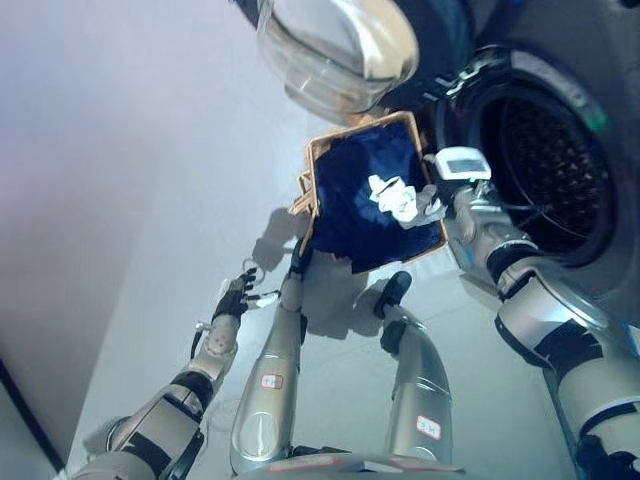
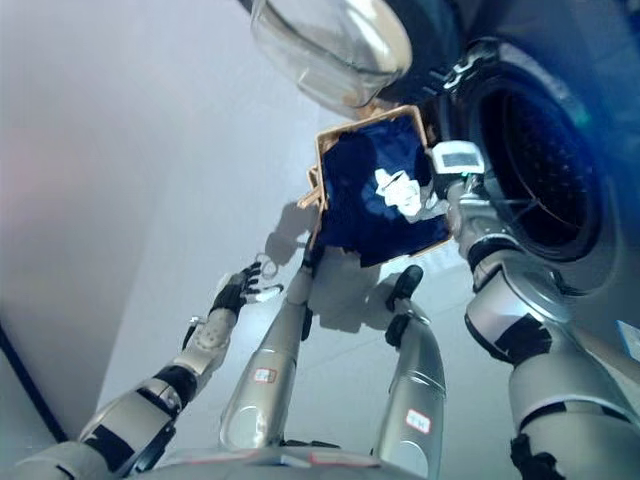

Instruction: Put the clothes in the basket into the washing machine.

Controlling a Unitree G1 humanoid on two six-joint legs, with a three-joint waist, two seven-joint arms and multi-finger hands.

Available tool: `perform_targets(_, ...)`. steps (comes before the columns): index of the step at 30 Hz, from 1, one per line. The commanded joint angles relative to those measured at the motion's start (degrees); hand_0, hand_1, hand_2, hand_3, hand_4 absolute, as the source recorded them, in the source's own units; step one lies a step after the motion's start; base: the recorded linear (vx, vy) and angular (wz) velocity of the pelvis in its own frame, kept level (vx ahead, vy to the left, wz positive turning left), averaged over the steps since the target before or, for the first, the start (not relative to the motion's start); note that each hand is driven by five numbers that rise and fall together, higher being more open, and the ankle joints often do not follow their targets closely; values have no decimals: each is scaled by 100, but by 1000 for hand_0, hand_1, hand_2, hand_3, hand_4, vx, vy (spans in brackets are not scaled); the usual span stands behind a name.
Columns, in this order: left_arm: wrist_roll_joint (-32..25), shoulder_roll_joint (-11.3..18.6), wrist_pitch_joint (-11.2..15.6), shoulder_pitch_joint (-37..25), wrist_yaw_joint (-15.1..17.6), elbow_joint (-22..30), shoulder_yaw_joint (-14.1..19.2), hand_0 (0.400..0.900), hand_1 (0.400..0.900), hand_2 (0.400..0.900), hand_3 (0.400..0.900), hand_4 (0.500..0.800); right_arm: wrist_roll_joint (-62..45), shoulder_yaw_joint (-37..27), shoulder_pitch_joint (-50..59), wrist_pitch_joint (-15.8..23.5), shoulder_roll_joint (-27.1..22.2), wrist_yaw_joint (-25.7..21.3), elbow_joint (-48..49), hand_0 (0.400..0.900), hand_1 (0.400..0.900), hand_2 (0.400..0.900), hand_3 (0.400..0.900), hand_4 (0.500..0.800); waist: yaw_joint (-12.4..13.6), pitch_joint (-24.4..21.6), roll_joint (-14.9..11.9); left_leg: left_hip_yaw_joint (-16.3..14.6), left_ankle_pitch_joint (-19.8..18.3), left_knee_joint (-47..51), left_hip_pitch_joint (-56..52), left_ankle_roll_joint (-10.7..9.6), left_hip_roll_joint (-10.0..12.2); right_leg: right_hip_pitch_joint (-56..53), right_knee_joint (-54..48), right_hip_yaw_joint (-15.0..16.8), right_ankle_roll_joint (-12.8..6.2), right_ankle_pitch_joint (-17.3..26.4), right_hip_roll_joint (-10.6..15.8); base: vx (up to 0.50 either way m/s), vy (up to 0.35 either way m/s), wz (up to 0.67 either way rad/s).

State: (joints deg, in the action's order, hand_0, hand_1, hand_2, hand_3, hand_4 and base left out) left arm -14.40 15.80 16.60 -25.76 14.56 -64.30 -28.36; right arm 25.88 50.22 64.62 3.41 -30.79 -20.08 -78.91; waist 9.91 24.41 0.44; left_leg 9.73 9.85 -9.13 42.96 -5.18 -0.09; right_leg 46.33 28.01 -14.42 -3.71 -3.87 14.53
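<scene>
Beside the washing machine, whose door stood open, the right hand hovered open at the edge of the basket. The left hand hung with fingers spread, holding nothing. No writing was legible.

The scene is brightly but unevenly lit. The pale floor, left of the washing machine, shows grey shadows. The drum inside the machine is the darkest area, with only faint glints on its perforated wall. Up and left of the drum, the open door carries broad white glare on its glass bowl. The basket casts a soft grey shadow leftward, away from the machine. The dark blue clothes look slightly lighter at their middle.
</scene>
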Motion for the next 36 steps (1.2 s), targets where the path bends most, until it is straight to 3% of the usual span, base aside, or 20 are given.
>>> perform_targets(1, -174, 251, 300, 149, 290, 194, 107, 900, 900, 900, 900, 800, -67, 183, 174, -59, -529, -314, -93, 900, 900, 900, 900, 800, 92, -128, 69, -219, -1020, -933, 464, 26, -107, 142, -84, 261, -202, 195, 136, -29, 78, 4)
perform_targets(8, -306, 296, 302, 171, 350, 755, 114, 900, 900, 900, 900, 800, -229, 195, 349, -96, -869, -279, -331, 900, 900, 900, 900, 800, 109, -207, 280, -300, -1415, -2197, 1707, 45, -278, 1238, 1140, 581, -89, -232, 154, -19, 63, 8)
perform_targets(14, -298, 359, 331, 338, 428, 1155, 287, 900, 900, 900, 900, 800, -216, 265, 192, -91, -960, -249, -385, 900, 900, 900, 900, 800, 60, -286, 371, -423, -2038, -3656, 2712, 117, -406, 2301, 2402, 908, 50, -776, 111, -27, 38, -4)
perform_targets(18, -281, 434, 355, 453, 515, 1246, 451, 900, 900, 900, 900, 800, -273, 203, -102, -55, -917, -299, -338, 900, 900, 900, 900, 800, -13, -327, 388, -594, -2363, -4447, 3278, 142, -442, 2894, 3049, 1041, 95, -1023, 80, -27, 50, -10)
perform_targets(25, -315, 479, 485, 658, 716, 1078, 525, 900, 900, 900, 900, 800, -363, 159, -653, 90, -507, -579, 69, 900, 900, 900, 900, 800, -169, -400, 222, -600, -2484, -4689, 3441, 170, -430, 3082, 3169, 1089, 128, -1092, 7, 9, -5, -10)
perform_targets(26, -323, 473, 486, 672, 737, 994, 521, 900, 900, 900, 900, 800, -407, 152, -645, 95, -495, -617, 79, 400, 400, 400, 400, 500, -188, -430, 199, -584, -2471, -4637, 3414, 167, -437, 3066, 3138, 1086, 125, -1091, -4, 0, 0, 0)
perform_targets(34, -376, 344, 461, 709, 731, 517, 455, 900, 900, 900, 900, 800, -564, 20, -640, 117, -366, -736, 66, 400, 400, 400, 400, 500, -267, -555, 123, -515, -2282, -4062, 2961, 189, -378, 2633, 2642, 1038, 120, -937, -46, 11, -19, -7)
perform_targets(36, -407, 293, 461, 661, 733, 265, 451, 900, 900, 900, 900, 800, -703, -109, -684, 151, -347, -753, 169, 400, 400, 400, 400, 500, -303, -558, 101, -483, -2060, -3461, 2491, 187, -313, 2126, 2118, 993, 110, -765, -54, 41, -19, -7)
